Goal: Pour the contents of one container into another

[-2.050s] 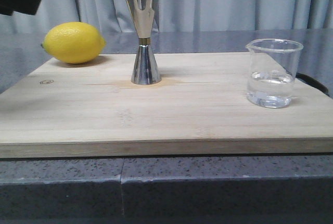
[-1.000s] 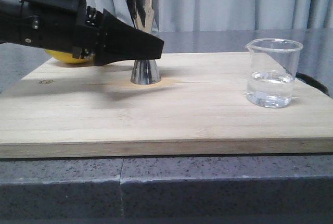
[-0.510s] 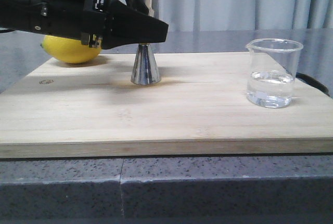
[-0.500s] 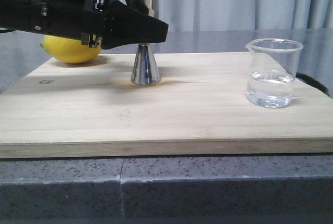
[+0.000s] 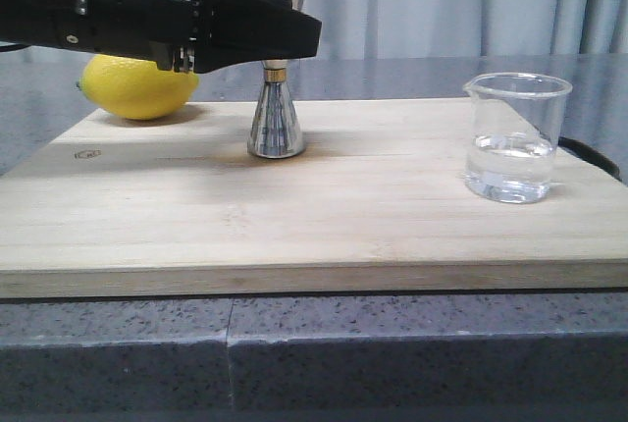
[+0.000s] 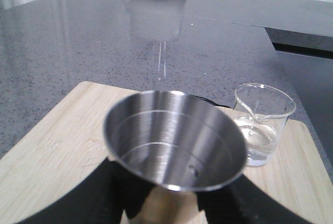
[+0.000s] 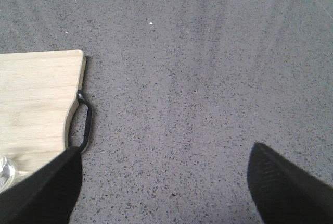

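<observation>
The left tool (image 5: pixel 294 44) is reaching across the steel jigger (image 5: pixel 274 118), fingers either side of its upper cup; contact is unclear. The glass beaker (image 5: pixel 514 137) is standing well apart on the cutting board (image 5: pixel 324 216). The right tool (image 7: pixel 166 182) is hanging spread over the bench (image 7: pixel 208 67).

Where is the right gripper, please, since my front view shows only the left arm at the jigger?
Observer: The right gripper is open above the grey counter, just off the board's black handle.
Operator: Thank you. Is anything in the jigger's top cup?
Observer: The jigger looks empty inside; only its measuring lines show.
Operator: Are fingers on both sides of it?
Observer: Yes, the left gripper has a finger on each side of the cup; I cannot tell whether they press it.
</observation>
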{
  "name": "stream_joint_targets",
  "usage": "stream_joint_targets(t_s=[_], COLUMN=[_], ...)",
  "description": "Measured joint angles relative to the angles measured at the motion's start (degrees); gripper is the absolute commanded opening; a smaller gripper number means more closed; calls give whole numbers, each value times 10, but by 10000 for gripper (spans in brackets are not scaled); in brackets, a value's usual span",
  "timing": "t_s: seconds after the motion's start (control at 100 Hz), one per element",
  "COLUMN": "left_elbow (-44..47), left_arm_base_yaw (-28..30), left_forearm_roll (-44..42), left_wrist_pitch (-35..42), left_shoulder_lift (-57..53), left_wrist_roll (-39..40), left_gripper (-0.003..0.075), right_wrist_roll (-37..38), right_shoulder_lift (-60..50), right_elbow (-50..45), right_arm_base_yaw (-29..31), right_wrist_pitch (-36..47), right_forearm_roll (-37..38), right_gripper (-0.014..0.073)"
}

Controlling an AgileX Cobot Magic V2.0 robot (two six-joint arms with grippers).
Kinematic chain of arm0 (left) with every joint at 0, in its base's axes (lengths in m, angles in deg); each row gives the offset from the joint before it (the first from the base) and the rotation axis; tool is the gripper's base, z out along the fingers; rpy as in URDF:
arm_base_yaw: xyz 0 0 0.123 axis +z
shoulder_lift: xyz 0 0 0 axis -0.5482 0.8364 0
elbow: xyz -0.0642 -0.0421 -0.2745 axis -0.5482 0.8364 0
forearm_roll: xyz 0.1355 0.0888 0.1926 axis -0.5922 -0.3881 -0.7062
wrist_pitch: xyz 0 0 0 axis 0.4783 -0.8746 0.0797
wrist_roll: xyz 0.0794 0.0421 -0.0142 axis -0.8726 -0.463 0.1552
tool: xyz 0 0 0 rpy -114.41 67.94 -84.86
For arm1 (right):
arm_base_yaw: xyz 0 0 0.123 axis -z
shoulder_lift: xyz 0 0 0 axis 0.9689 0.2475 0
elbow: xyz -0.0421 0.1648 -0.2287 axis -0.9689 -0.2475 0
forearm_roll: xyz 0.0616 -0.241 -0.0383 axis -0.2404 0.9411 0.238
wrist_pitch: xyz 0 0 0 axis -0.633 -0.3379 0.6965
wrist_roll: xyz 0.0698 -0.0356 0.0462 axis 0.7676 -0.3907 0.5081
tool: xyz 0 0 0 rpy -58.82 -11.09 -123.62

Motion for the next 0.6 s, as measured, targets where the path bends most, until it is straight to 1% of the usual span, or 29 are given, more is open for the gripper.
stream_joint_targets(t_s=[0.17, 0.38, 0.49, 0.6], left_elbow=[-11, -21, -21, -21], left_arm_base_yaw=[0, 0, 0, 0], left_forearm_roll=[-1, -1, -1, -1], left_wrist_pitch=[0, -1, -2, -2], left_shoulder_lift=[0, 0, 0, 0], left_wrist_roll=[3, 36, 46, 49], left_gripper=[240, 238, 238, 238], right_wrist_roll=[0, 0, -13, -64], right_shoulder_lift=[0, 0, 0, 3], right_elbow=[0, 0, 0, 0], right_arm_base_yaw=[0, 0, 0, 0], right_wrist_pitch=[-1, -1, 8, 25], right_forearm_roll=[0, -6, -30, -83], right_gripper=[566, 566, 566, 566])
